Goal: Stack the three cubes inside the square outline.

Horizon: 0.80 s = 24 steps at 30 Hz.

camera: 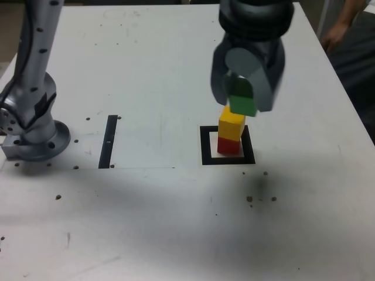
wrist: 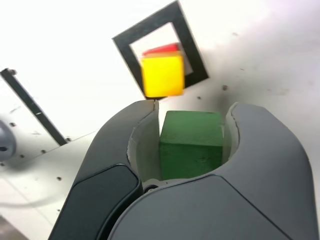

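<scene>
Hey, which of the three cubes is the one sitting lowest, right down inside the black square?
The red cube: it stands inside the black square outline, with the yellow cube on top of it.

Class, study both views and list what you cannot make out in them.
- Red cube: exterior view, top hidden under the yellow cube.
- Green cube: exterior view, upper part hidden by the gripper, which is blurred.
- Arm: exterior view, upper part cut off by the top edge.
- Person: exterior view, mostly cut off by the right edge.
</scene>
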Available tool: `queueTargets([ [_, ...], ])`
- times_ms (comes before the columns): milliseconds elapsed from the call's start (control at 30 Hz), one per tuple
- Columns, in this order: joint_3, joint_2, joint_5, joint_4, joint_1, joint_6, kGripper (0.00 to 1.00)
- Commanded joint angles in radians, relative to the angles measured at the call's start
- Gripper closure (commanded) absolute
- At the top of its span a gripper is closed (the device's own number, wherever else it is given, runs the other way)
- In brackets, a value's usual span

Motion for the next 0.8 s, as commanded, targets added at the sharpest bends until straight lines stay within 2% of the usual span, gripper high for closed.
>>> queueTargets([
  [0,0.023,-0.014,-0.009,0.013,0.013,0.0,0.79],
  [300,0.088,-0.023,-0.031,-0.001,0.053,0.001,0.79],
  [767,0.115,0.002,-0.032,-0.03,0.102,0.036,0.79],
])
